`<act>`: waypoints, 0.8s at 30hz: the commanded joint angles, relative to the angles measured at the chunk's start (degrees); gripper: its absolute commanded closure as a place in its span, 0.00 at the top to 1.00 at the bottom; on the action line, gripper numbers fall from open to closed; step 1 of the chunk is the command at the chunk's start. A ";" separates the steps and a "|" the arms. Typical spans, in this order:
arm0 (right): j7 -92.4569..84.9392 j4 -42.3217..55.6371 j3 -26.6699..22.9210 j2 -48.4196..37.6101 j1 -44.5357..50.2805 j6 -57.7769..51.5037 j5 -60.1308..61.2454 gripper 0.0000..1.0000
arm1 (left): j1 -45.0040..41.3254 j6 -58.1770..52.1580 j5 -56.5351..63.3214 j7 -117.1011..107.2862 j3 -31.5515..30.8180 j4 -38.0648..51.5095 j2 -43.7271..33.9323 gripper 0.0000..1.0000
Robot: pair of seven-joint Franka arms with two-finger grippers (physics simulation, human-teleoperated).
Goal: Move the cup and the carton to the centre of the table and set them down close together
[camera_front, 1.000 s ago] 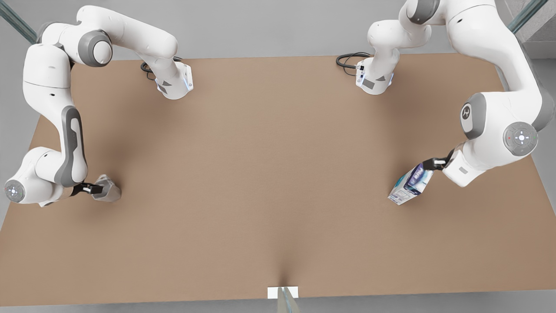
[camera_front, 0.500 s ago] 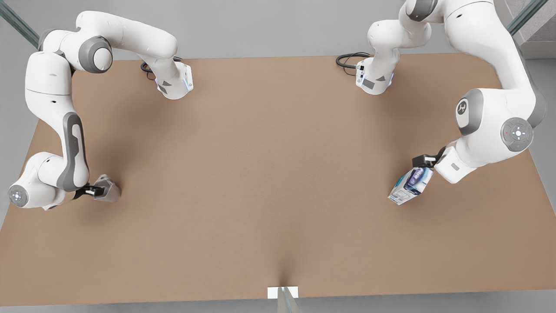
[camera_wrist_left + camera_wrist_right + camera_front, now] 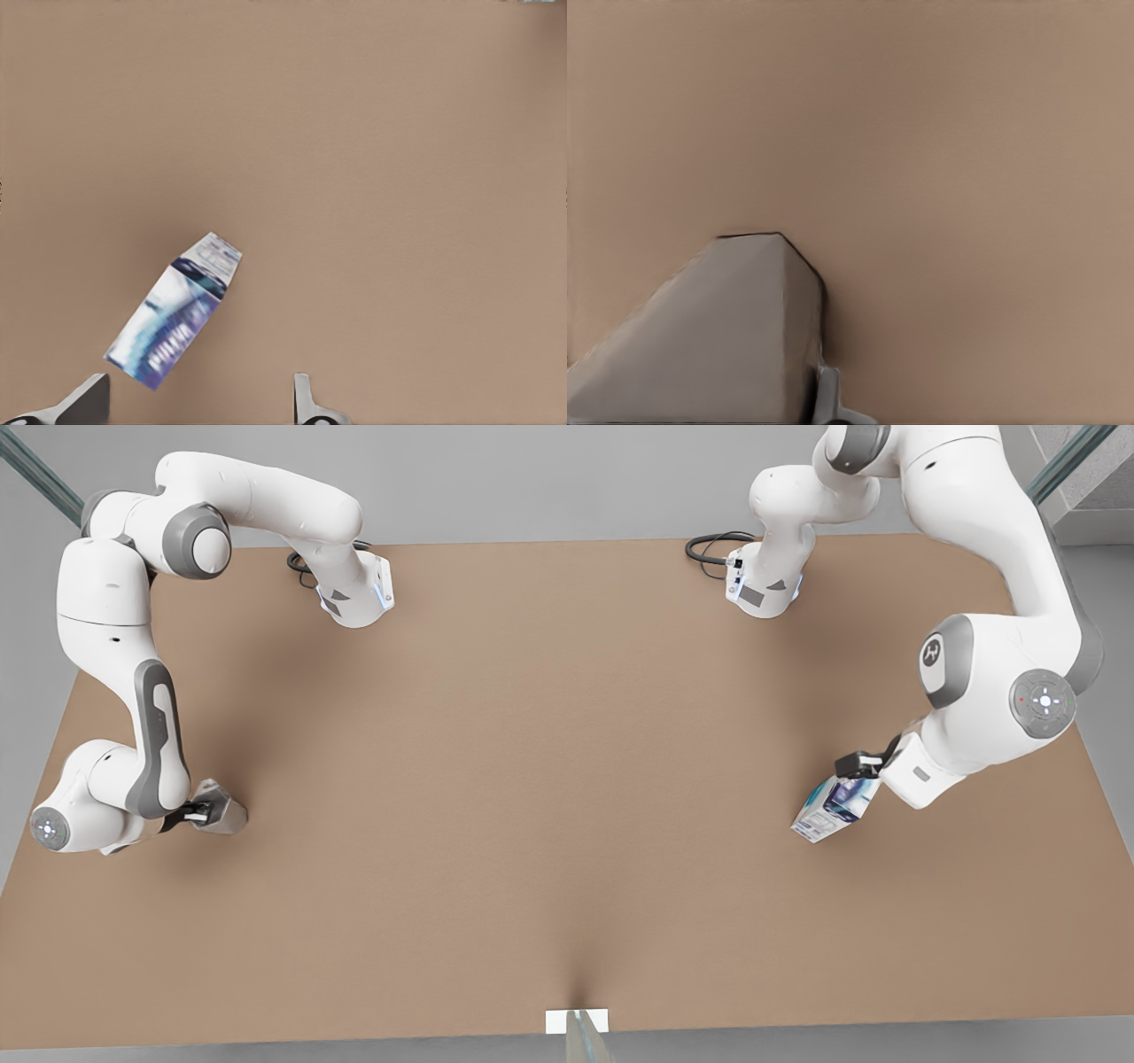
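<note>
Two arms are working at opposite ends of a brown table, one at the cup, one at the carton.

The matte light-brown table is filling the front view, with grey floor showing round its edges, black cables lying at 12 o'clock by an arm base, and a small white tab sitting at the 6 o'clock edge. The cup is lying at 9 o'clock, with the right gripper against it; in the right wrist view the cup is touching one finger, but a firm clamp cannot be told. The carton is lying at 3 o'clock. The left gripper is hanging just over its top, fingers spread apart and clear of the carton.
</note>
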 commanded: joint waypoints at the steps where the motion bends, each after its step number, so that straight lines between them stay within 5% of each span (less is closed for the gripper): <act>1: 0.19 0.07 0.10 -0.08 0.00 -0.13 -0.59 0.21 | -0.06 0.00 0.18 0.00 0.03 0.05 0.04 1.00; 11: 0.28 1.48 9.33 -0.70 0.43 -1.28 -0.51 0.21 | 0.38 2.55 5.54 0.35 0.39 0.14 2.94 1.00; 17: 1.07 11.05 8.19 3.08 25.83 -0.22 9.69 0.21 | 0.56 1.85 6.24 0.53 0.39 0.05 2.85 1.00; 21: 1.16 20.72 -10.61 8.88 49.82 -0.22 28.75 0.22 | 0.47 2.38 6.07 5.71 0.21 0.49 2.41 1.00; 24: 3.53 26.61 -27.23 16.26 64.77 -0.14 46.69 0.23 | 2.49 6.59 5.63 34.36 0.30 -0.21 2.41 1.00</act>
